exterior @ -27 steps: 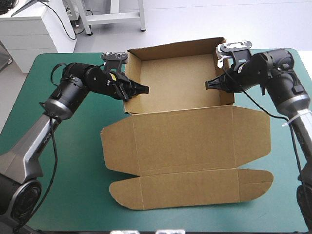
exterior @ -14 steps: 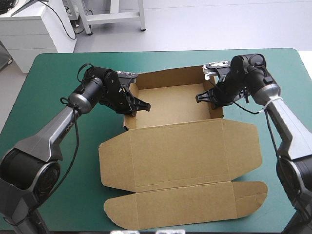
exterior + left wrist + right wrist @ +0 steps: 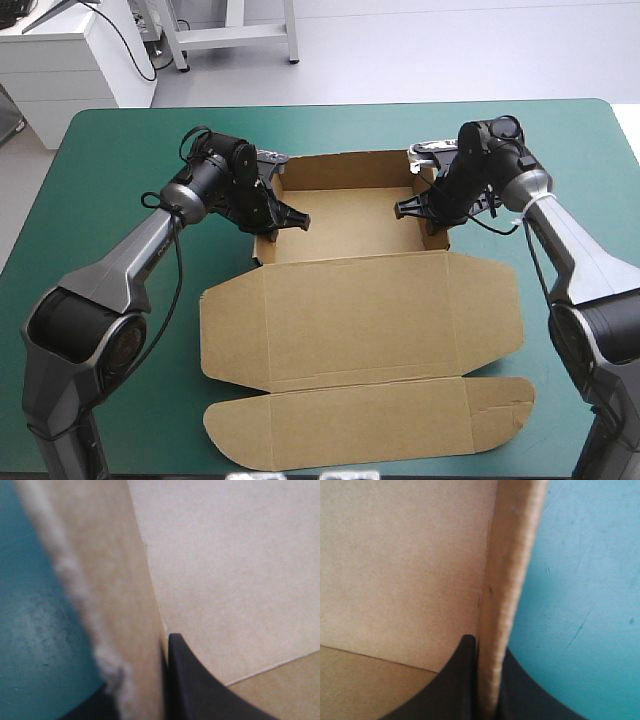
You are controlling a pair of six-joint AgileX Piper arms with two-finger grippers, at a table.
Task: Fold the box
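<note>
Jaws, left and right, look clamped onto opposite side walls of the box [image 3: 360, 310].

My left arm [image 3: 130, 262] and right arm [image 3: 578, 252] are tapered grey tubes ending in rounded black wrist housings. My left gripper [image 3: 300, 222] and right gripper [image 3: 402, 210] carry broad, black, fin-curved fingers [image 3: 454, 692].

The brown box [image 3: 350, 215] is seen as an open tray with its walls raised, set mid-table [image 3: 110, 160] toward the far edge. Its lid [image 3: 362, 315] is laid flat toward the near edge, rounded flaps spread.
</note>
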